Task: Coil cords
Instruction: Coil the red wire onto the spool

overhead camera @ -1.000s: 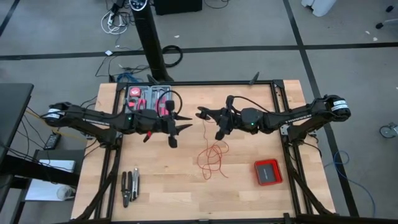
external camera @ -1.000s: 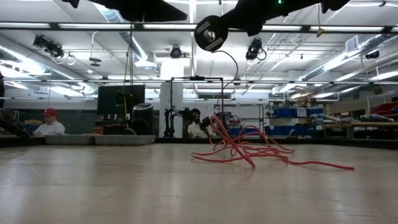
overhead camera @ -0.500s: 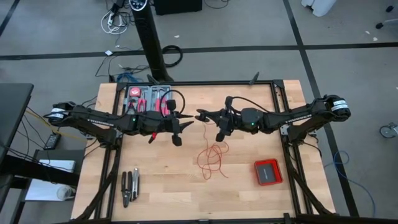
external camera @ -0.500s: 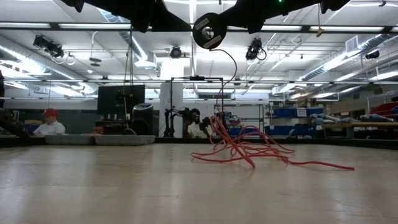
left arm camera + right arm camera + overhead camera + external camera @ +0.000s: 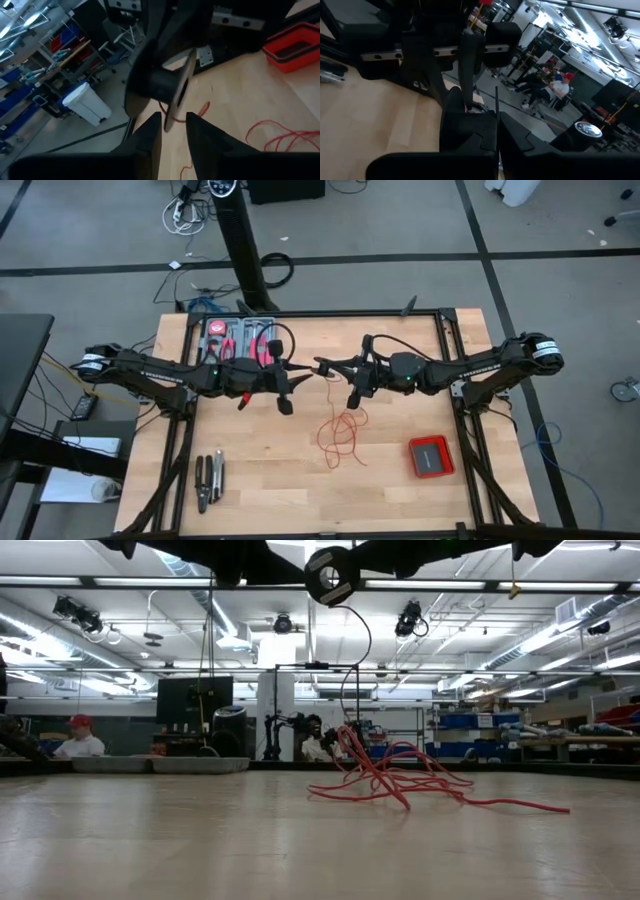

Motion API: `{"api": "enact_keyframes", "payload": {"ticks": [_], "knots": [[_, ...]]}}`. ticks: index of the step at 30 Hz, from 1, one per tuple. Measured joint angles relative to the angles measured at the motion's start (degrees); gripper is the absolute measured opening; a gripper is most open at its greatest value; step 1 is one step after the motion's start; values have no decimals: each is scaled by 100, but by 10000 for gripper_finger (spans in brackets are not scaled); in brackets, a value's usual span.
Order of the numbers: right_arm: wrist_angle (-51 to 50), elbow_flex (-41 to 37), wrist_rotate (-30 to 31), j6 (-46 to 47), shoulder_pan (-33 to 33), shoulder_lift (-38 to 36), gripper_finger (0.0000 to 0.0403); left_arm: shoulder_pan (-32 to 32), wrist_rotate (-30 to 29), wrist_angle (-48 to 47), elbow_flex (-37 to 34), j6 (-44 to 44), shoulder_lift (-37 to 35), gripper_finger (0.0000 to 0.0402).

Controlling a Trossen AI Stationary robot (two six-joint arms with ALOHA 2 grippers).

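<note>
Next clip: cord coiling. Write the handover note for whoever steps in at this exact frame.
Right gripper: jaws shut on the black spool, held high above mid-table.
Left gripper: meets the spool from the other side, one flange between its jaws in the left wrist view; a firm grip is not visible.
Red wire: loose tangle on the table below the grippers, one strand rising toward the spool.
Done: spool picked up. No wound turns visible.
Left: all the coiling.
</note>
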Motion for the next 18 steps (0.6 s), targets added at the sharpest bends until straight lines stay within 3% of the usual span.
{"api": "enact_keyframes", "payload": {"ticks": [14, 18], "knots": [[-18, 0, -260, 23, 0, 9, 2, 2, 347, 338, 4, 244, 240, 50], [-58, 0, -265, 33, 0, 11, 4, 1, 382, 298, 4, 327, 240, 13]]}}
